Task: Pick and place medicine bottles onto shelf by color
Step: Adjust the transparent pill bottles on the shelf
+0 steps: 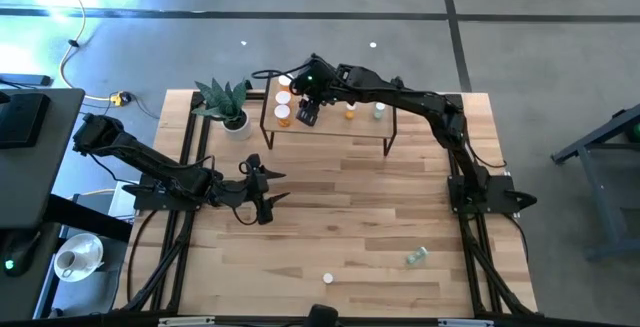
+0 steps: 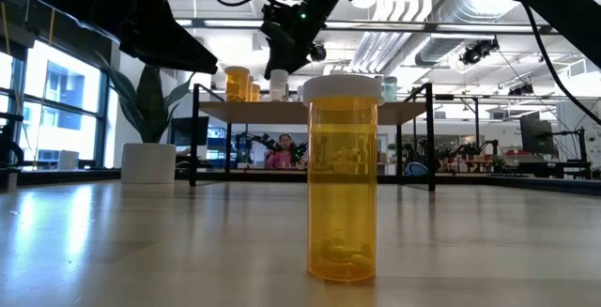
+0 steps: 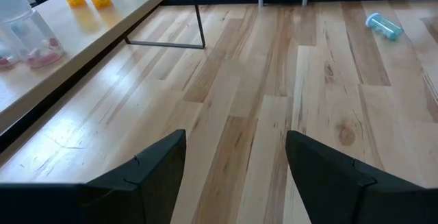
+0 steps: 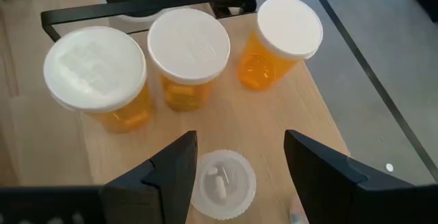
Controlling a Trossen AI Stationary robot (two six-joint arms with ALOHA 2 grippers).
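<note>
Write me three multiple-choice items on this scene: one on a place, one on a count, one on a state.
1. Where does the right gripper hover?
A. over the shelf's plant end
B. over the table's near edge
C. beside the left arm

2. How many orange bottles stand beyond that gripper in the right wrist view?
A. one
B. three
C. five

3. How does the pale green bottle on the table rest?
A. upright
B. stacked
C. on its side

Key: 1 A, the high view shows it above the shelf; 2 B, three white caps there; 3 C, it lies flat.
</note>
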